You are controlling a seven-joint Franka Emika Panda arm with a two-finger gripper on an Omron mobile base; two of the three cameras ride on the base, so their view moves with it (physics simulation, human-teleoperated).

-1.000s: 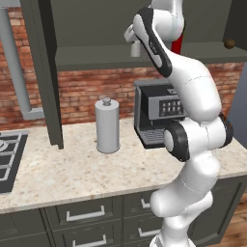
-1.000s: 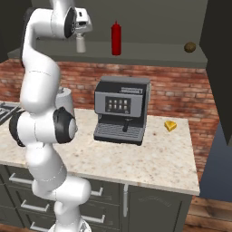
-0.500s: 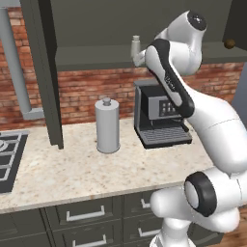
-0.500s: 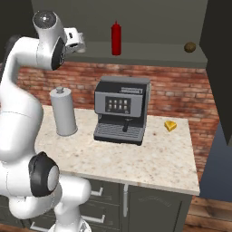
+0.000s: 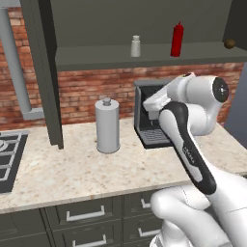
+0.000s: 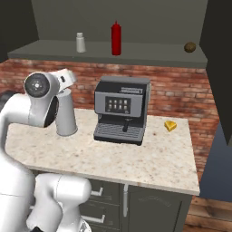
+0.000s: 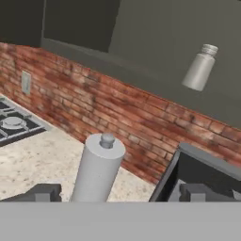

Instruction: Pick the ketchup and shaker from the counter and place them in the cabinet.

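The red ketchup (image 5: 177,40) bottle stands upright on the shelf of the cabinet (image 5: 96,57), and the small grey shaker (image 5: 135,46) stands a little to its left on the same shelf. Both also show from the other side, the ketchup (image 6: 116,38) and the shaker (image 6: 80,42). My gripper (image 7: 120,195) is open and empty, below shelf height over the counter (image 5: 72,169), in front of the coffee machine. In the hand view the shaker (image 7: 200,68) sits up high to the right, well clear of my fingertips (image 7: 42,192).
A tall grey lidded canister (image 5: 107,125) stands on the counter just ahead of the gripper, beside a black coffee machine (image 6: 120,108). A small yellow wedge (image 6: 170,125) lies to the machine's right. A stove (image 5: 7,154) is at the left. A small round brown item lies on the shelf at right.
The arm has drawn back from the shelf and folded down to counter level. The shaker stays standing on the shelf where the gripper was. The jaws stayed open.
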